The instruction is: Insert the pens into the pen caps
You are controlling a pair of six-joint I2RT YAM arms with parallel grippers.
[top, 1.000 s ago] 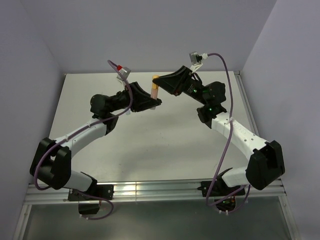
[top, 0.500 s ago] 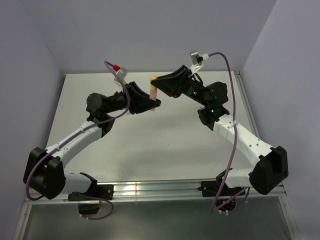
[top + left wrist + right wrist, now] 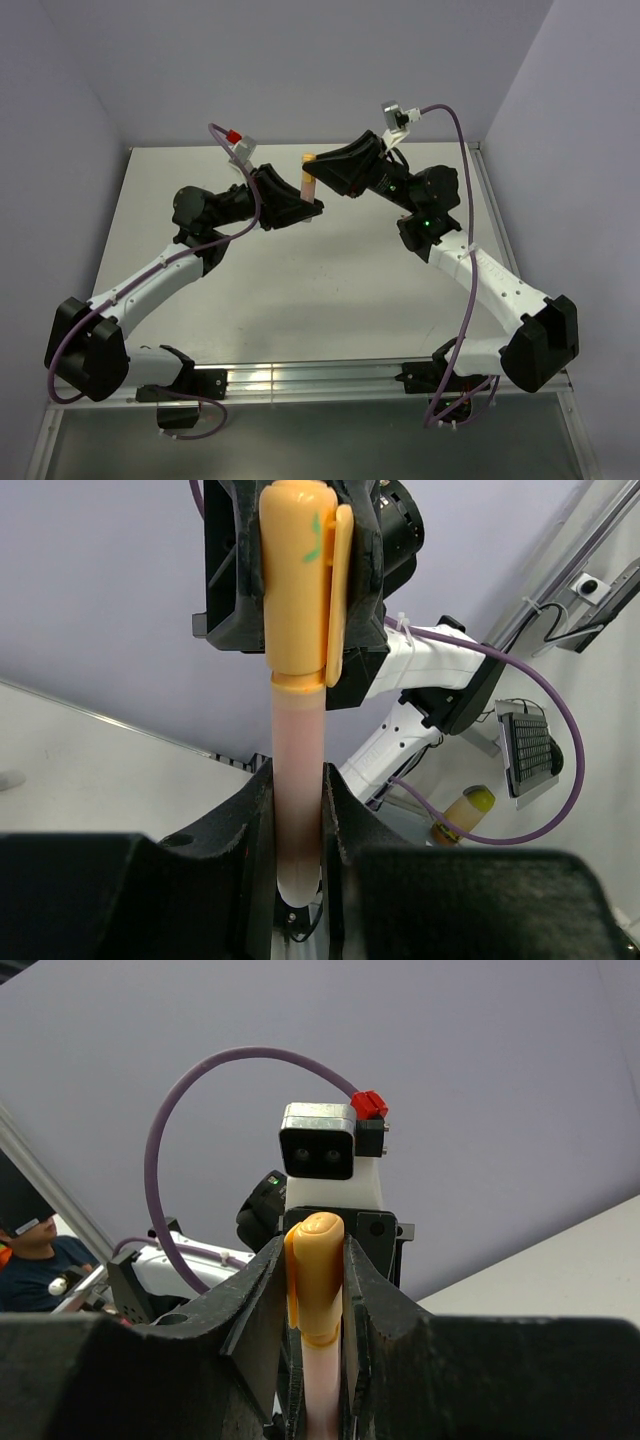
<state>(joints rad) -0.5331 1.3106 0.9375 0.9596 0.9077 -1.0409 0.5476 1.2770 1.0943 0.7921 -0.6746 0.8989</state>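
The left arm [image 3: 150, 275] has swung outward since before. The left gripper's [image 3: 312, 205] jaws pinch one pink pen [image 3: 309, 184]; the right gripper's [image 3: 319, 168] jaws clamp one orange cap [image 3: 309, 157].

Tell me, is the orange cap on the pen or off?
On: the orange cap covers the top of the pale pink pen, no gap between them.

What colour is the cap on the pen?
Orange. The cap tops a pale pink pen; the left wrist view shows it best.
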